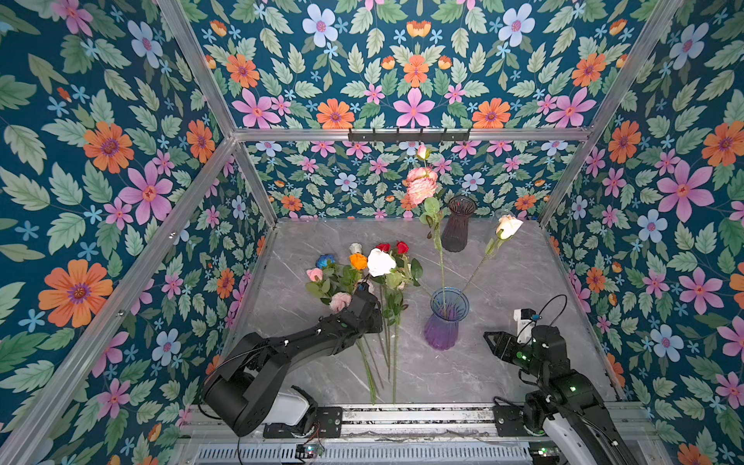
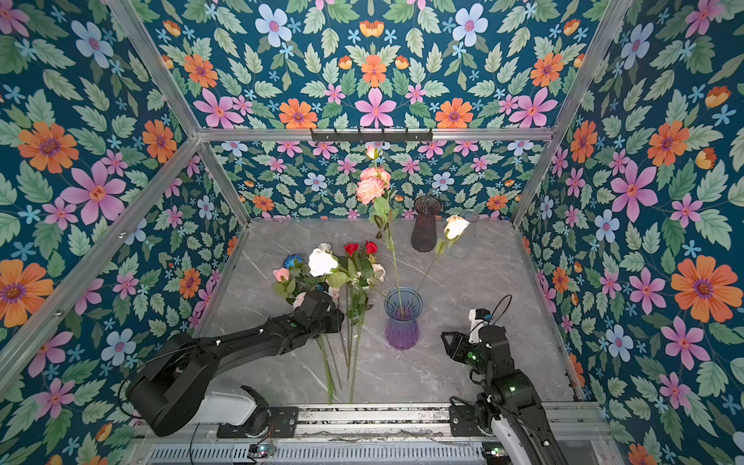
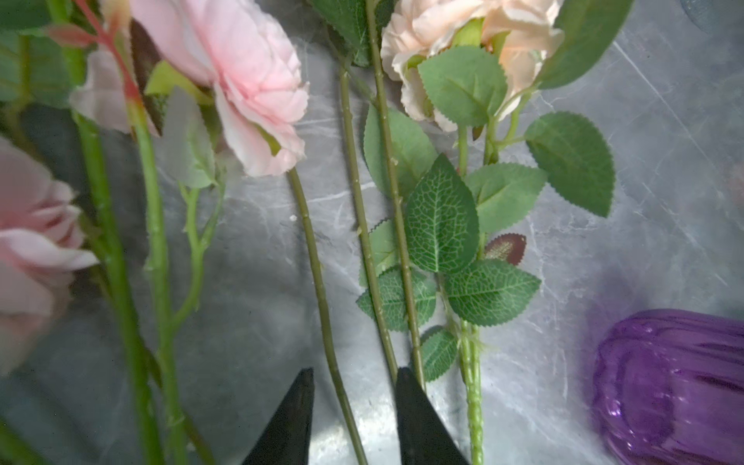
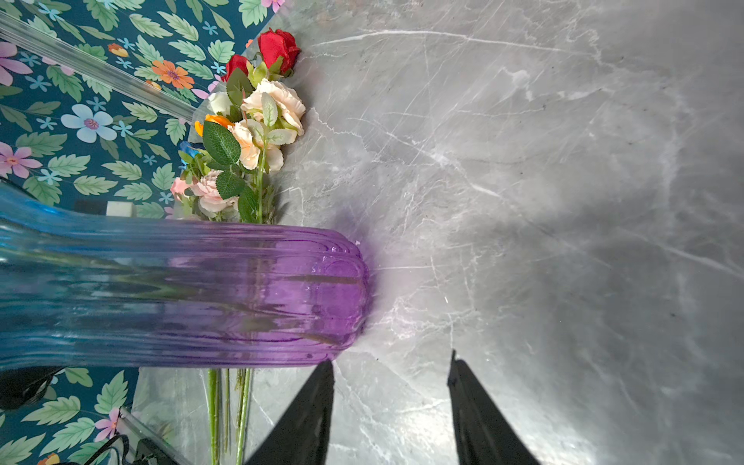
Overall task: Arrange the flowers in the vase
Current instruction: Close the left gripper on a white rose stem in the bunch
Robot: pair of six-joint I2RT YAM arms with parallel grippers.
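Blue-purple vase (image 1: 441,330): pink peony spray (image 1: 421,185), cream rose (image 1: 508,226) inside. Left gripper (image 3: 354,374) spread astride a stem (image 3: 321,290), jaws hidden in both top views; right gripper (image 4: 391,358) spread.

The right gripper (image 4: 391,358) holds its two dark fingers parted, with only bare grey table (image 4: 543,181) between them. Just left of it stands the vase (image 4: 201,290), ribbed glass, purple at the base and blue higher up. Left of the vase the flowers (image 4: 257,120) lie in a heap: red heads farthest, then cream, orange, blue and pink, with green stems (image 4: 213,402) running nearward. Flowered wallpaper (image 4: 80,80) rises behind them.
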